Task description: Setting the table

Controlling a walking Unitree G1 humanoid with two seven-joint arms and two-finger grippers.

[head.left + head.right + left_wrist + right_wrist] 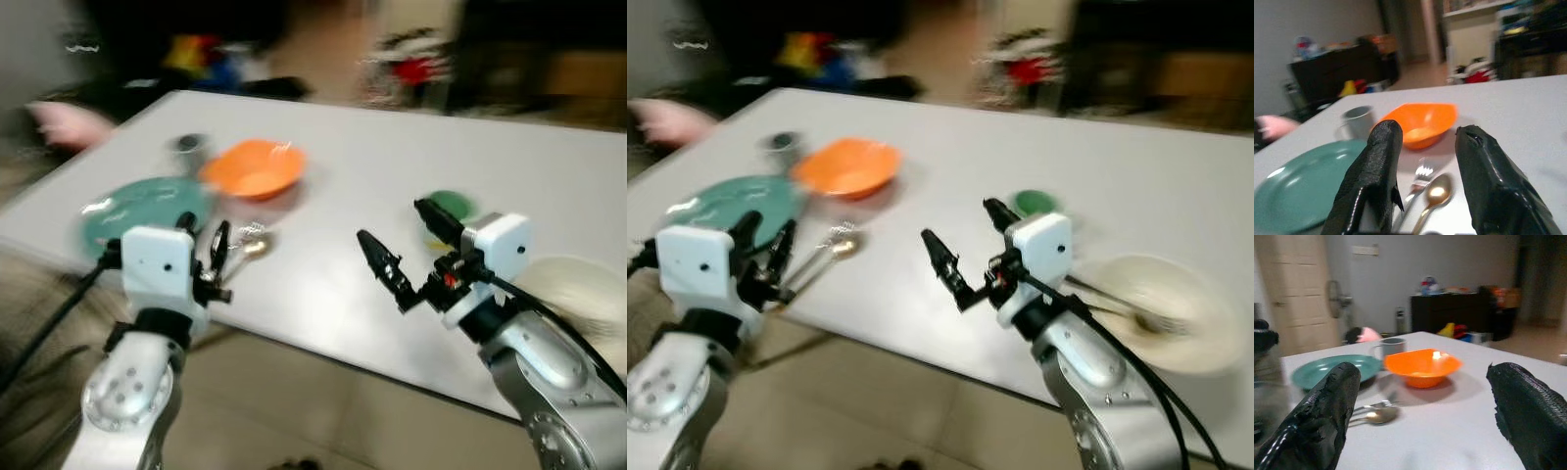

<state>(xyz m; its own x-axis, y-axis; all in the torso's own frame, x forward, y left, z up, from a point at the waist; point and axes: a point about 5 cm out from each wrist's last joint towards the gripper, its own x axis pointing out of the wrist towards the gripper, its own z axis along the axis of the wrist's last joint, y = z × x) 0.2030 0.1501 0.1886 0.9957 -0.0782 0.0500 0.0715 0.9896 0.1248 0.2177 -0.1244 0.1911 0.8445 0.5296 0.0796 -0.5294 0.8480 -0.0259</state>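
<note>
2 grippers, left [217,257], right [411,253], jaws parted, over table [392,157] near edge.

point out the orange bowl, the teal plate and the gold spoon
orange bowl [253,169], left eye view, inner floor of the bowl
teal plate [137,208], left eye view, middle of its flat face
gold spoon [1437,191], left wrist view, the spoon's bowl

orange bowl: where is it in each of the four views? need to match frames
Left eye view: the shallow orange plastic bowl sits upper left on the white table.
Right eye view: upper left.
Left wrist view: centre, beyond the fingers.
Right wrist view: centre.
Shared landmark: the round green plate beside it, with the fork and gold spoon in front.
</note>
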